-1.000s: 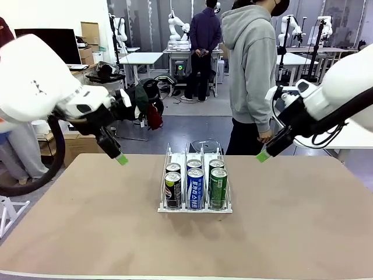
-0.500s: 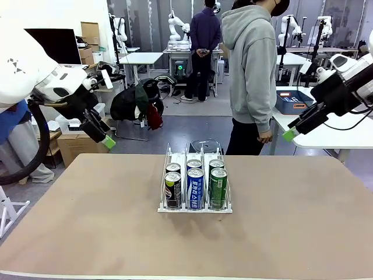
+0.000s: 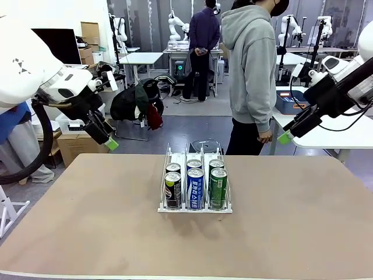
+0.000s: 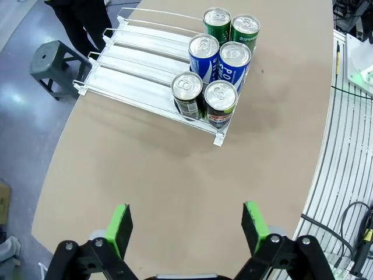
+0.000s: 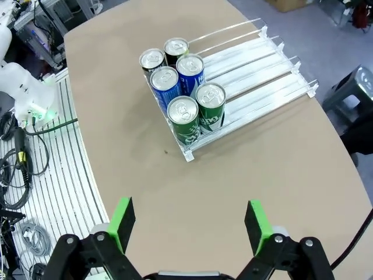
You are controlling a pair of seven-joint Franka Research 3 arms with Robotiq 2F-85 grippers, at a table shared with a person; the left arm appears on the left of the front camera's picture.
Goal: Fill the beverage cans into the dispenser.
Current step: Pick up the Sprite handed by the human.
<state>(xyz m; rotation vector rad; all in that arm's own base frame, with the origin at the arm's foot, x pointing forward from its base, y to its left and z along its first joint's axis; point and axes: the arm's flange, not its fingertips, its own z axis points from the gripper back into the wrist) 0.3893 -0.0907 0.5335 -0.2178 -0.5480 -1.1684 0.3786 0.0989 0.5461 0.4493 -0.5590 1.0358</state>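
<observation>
The dispenser point(image 3: 196, 209) sits on the tabletop point(image 3: 81, 227) near the middle, a little toward the far edge, with its white front lip facing the robot. Six cans stand upright in it, two to a lane, packed against the front lip. A black can point(image 3: 173, 191) leads the left lane with another black one point(image 3: 173, 169) just behind it. A blue-and-white can point(image 3: 195, 188) leads the middle lane with a second blue one point(image 3: 194, 165) behind. A green can point(image 3: 218, 188) leads the right lane with a second green one point(image 3: 216, 165) behind. The left end effector point(image 3: 111, 143) hangs in the air at the far left of the tabletop, well apart from the dispenser. In the left wrist view its green-padded fingers point(image 4: 119, 226) stand wide apart, gripping nothing, and the cans lie far ahead of them. The right end effector point(image 3: 284, 137) is raised at the far right, also well apart from the dispenser. In the right wrist view its fingers point(image 5: 123, 220) are likewise spread wide and hold nothing. A person in a grey hooded top point(image 3: 252, 70) stands at the far side of the tabletop, just behind the dispenser, turned sideways, one hand point(image 3: 265, 137) hanging down.
</observation>
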